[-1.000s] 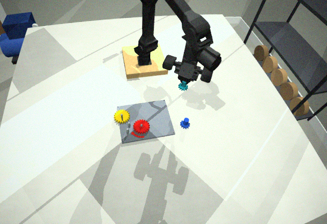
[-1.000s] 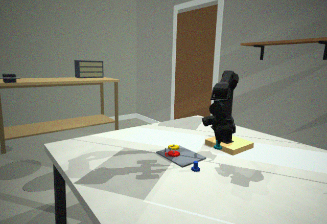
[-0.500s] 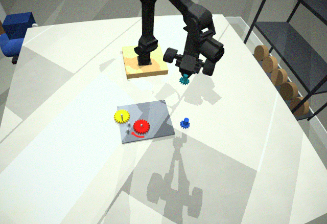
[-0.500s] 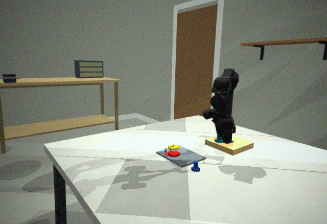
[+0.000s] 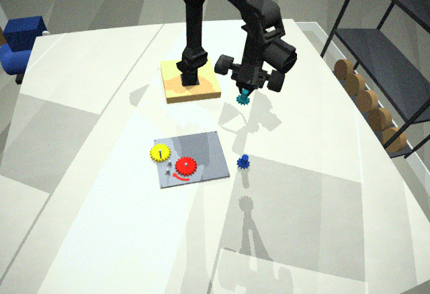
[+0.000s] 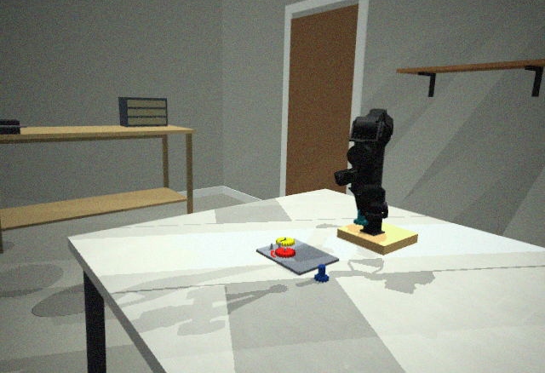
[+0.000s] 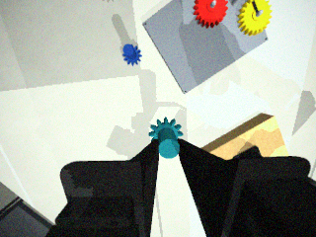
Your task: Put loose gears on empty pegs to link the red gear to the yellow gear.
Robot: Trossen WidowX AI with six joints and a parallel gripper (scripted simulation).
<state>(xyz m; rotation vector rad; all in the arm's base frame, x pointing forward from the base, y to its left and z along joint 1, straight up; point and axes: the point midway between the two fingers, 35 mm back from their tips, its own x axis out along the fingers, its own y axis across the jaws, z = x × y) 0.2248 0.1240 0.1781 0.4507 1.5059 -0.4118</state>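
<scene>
While the gripper [image 5: 244, 90] [image 7: 167, 143] was clamped on the stem of the teal gear [image 5: 242, 99] [image 6: 360, 220] [image 7: 167, 132], this gear hung toothed end down, above the table [image 5: 312, 138] [image 6: 286, 316] [image 7: 44, 118]. Near the hand was the wooden base block [image 5: 173, 92] [image 6: 382, 245] [image 7: 276, 135] of the arm. Farther from the hand, the blue gear [image 5: 243, 162] [image 6: 321, 274] [image 7: 131, 54] stood upright, just beside the grey board [image 5: 211, 155] [image 6: 307, 259] [image 7: 183, 64]. On this board, also away from the hand, were the red gear [image 5: 185, 166] [image 6: 284, 252] [image 7: 210, 11], the yellow gear [image 5: 160, 154] [image 6: 284, 242] [image 7: 254, 17] and two bare pegs.

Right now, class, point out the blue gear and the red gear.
Blue gear [image 5: 243, 163] [image 6: 321, 278] [image 7: 132, 55]: top, exterior, wrist; its toothed body.
Red gear [image 5: 185, 168] [image 6: 284, 253] [image 7: 209, 15]: top, exterior, wrist; its flat face.
</scene>
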